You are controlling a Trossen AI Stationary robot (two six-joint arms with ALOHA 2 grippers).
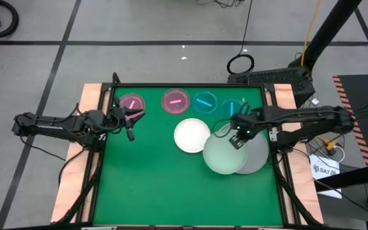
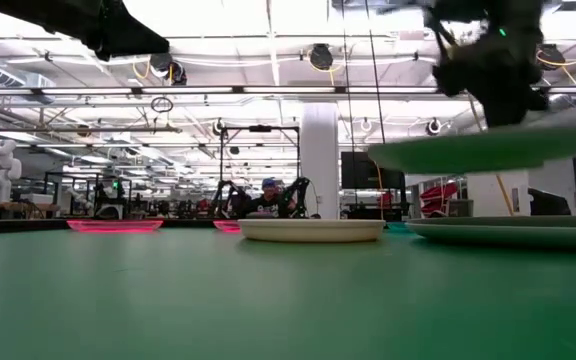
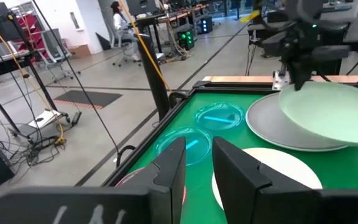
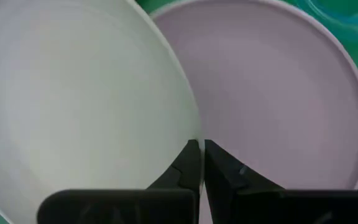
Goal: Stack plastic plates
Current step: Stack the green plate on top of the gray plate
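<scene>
my right hand [image 1: 238, 140] pinches mint plate [image 1: 225, 154] rim | lifted, overlapping grey plate [image 1: 258, 160] | I shift it further over grey

No text, label, brand or number can be read with any certainty in these views. A white sheet [image 1: 326, 170] lying on the floor to the right of the table [image 1: 145, 185] carries a few dark printed characters, but they are too small to make out. The striped orange-and-black strip [image 1: 345, 93] on the dark equipment nearby is a warning marking without words. The plates and the arms show no lettering.
</scene>
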